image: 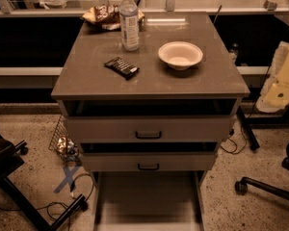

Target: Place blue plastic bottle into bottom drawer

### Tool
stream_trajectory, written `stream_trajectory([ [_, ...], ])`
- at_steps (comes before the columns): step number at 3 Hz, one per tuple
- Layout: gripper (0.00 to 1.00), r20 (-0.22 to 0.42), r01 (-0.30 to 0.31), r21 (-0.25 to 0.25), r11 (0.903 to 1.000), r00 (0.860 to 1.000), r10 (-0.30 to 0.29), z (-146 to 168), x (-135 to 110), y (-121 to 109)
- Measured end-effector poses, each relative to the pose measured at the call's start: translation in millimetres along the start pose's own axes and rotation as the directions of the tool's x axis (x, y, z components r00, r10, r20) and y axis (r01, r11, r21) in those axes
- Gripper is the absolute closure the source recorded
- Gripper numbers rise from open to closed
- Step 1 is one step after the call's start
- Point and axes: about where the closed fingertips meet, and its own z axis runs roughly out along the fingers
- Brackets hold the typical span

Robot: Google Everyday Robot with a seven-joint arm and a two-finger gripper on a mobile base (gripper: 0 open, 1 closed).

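The blue plastic bottle (129,20) stands upright at the back of the surface (192,83), left of the white bowl (180,55) and behind a dark snack bar (122,67). Down below, the bottom drawer (148,201) is pulled open. I cannot make out the end effector, so I cannot tell its grip.

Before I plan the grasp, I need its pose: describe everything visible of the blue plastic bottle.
The blue plastic bottle is slim, clear plastic, with a white screw cap and pale bluish-white label. It stands upright, capped, near the back of the grey cabinet top, apparently touching nothing else. I cannot make out the gripper.
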Motion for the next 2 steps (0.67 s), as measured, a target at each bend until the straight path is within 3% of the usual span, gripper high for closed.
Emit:
stream_trajectory([
  [2,0.0,0.016,0.007,0.025,0.9997,1.0,-0.007,1.8,-7.7,-7.1],
])
